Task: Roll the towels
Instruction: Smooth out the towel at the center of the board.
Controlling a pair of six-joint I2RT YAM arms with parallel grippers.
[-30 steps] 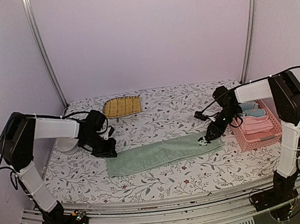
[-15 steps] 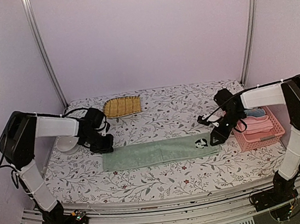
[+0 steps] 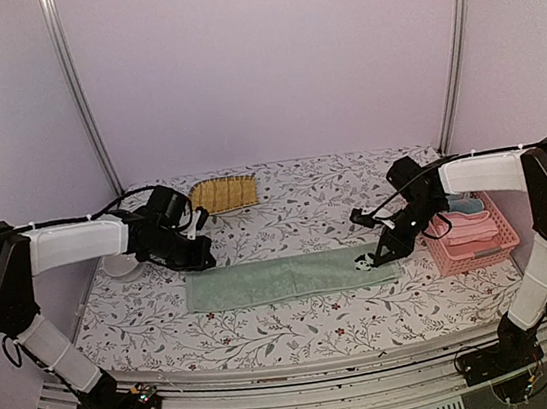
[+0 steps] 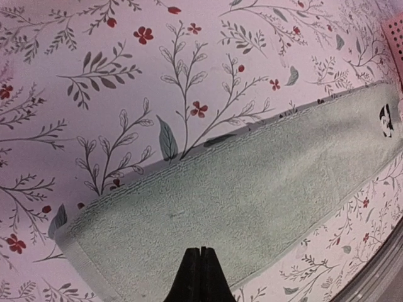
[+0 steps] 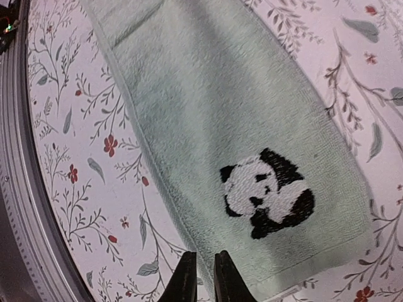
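A pale sage green towel [image 3: 283,278] lies flat as a long strip across the table's middle, with a panda patch [image 3: 364,261] at its right end. My left gripper [image 3: 203,259] hovers by the towel's far left corner; its jaws are shut and empty above the green towel [image 4: 252,189]. My right gripper [image 3: 379,256] hangs over the right end. In the right wrist view its fingertips [image 5: 187,267] stand a narrow gap apart over the towel's [image 5: 208,107] near hem, below the panda [image 5: 267,194]. A pink towel [image 3: 468,224] and a light blue towel [image 3: 461,207] lie in the basket.
A pink plastic basket [image 3: 502,235] stands at the right edge, just behind the right gripper. A yellow-brown ribbed mat [image 3: 223,193] lies at the back. A white round object [image 3: 120,265] sits at the left under the left arm. The floral cloth covers the table.
The green towel went from slanted and rumpled to a straight flat strip. My left gripper moved off its left end toward the back. My right gripper's jaws narrowed.
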